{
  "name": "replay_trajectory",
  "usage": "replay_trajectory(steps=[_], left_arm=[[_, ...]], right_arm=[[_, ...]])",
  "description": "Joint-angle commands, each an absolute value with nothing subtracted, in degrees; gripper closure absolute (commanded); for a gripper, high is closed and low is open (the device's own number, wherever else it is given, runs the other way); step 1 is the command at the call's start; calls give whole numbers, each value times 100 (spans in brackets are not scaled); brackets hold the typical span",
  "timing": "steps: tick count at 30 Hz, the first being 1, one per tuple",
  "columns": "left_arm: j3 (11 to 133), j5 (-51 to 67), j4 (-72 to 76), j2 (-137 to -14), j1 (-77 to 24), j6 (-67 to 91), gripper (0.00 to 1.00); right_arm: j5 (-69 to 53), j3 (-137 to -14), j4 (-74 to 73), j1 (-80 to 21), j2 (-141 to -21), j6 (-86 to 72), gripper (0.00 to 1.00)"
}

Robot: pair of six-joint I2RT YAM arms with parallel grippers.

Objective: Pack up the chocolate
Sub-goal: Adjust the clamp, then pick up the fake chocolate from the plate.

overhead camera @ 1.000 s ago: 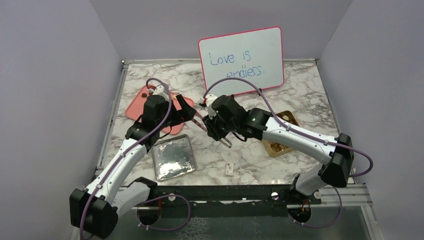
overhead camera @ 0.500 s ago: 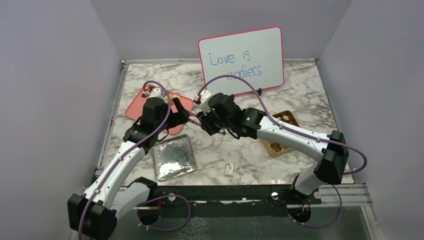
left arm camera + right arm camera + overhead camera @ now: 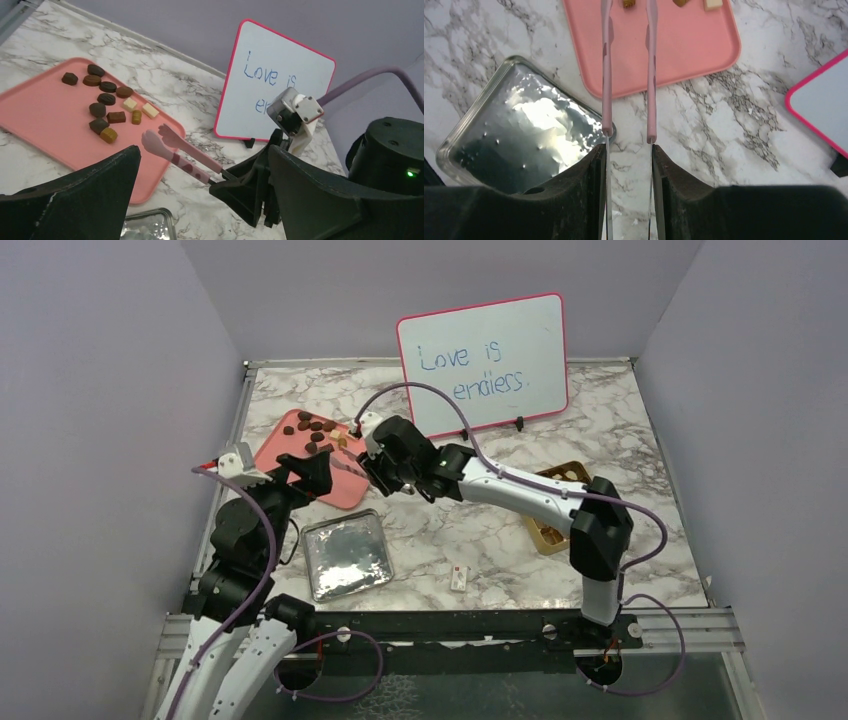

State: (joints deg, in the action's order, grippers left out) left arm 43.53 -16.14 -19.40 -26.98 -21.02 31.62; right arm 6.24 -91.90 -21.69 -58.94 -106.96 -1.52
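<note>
Several pieces of chocolate (image 3: 318, 430), mostly dark brown with a few tan and pale ones, lie on the pink tray (image 3: 335, 485); the left wrist view shows the chocolate (image 3: 107, 100) clustered on that tray (image 3: 45, 120). My right gripper (image 3: 378, 475) is shut on pink tongs (image 3: 651, 75), whose two arms stand apart between its fingers (image 3: 626, 147). The tongs' tips (image 3: 160, 137) hover over the tray's right end, just short of the chocolate and holding nothing. My left gripper (image 3: 305, 470) is open and empty (image 3: 204, 150) at the tray's near edge, facing the tongs.
A shiny silver tin lid (image 3: 345, 555) lies in front of the tray. A gold box (image 3: 560, 505) sits at the right, partly behind my right arm. A small white tag (image 3: 459, 578) lies near the front. A whiteboard (image 3: 482, 362) stands at the back.
My left arm has pulled back to the left and up, uncovering the chocolate on the tray. My right arm has carried the tongs leftward to the tray.
</note>
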Motion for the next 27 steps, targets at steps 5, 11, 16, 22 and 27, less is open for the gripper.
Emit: replay_trajectory(steps=[5, 11, 16, 22, 27], left_arm=[[3743, -2599, -1815, -1566, -2100, 3034, 1], [3791, -2765, -1922, -1414, -2101, 2995, 1], [3808, -2798, -1923, -1391, -2100, 2949, 1], [3808, -2808, -1925, -1370, -2101, 2936, 1], [3810, -2827, -1925, -1354, -2096, 2927, 1]], right_arm=[[651, -10260, -1734, -5922, -11892, -53, 60], [679, -10844, -1841, -5924, -12546, -53, 60], [645, -11183, -1951, -5922, -12925, 139, 60], [690, -11459, -2045, -5915, -13185, 202, 60], [696, -11676, -2131, -5915, -13391, 220, 60]])
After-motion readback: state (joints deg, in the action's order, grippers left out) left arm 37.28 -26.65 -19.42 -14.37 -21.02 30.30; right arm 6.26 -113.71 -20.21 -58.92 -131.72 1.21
